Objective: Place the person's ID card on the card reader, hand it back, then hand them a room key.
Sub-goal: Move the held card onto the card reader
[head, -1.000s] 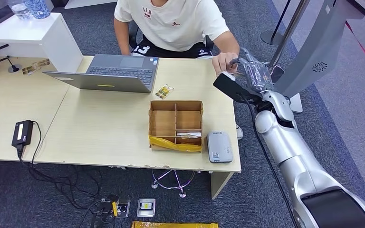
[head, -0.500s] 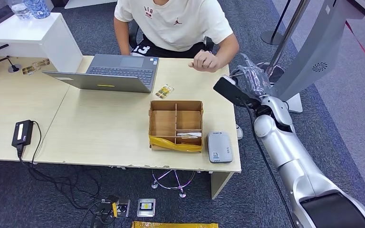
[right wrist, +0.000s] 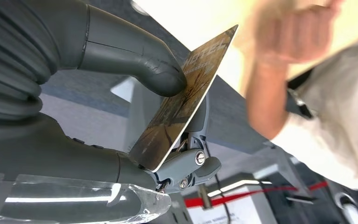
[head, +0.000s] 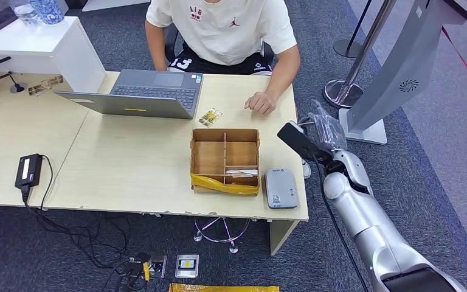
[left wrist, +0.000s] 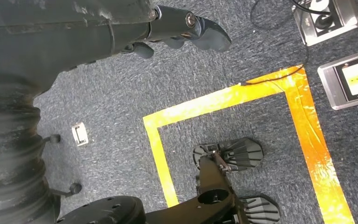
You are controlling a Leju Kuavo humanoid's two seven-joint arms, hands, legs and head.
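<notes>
One card [right wrist: 182,100] between thumb and fingers of right robot hand [right wrist: 135,116].

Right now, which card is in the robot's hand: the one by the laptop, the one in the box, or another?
Another: the brown printed card pinched in the right hand, off the table's right edge. The others lie flat, one by the laptop, one in the box.

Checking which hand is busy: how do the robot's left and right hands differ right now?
The right hand pinches a card between thumb and fingers; the left hand holds nothing, fingers open. The right hand is raised beside the table near the person's hand; the left hangs over carpet. Both are grey.
</notes>
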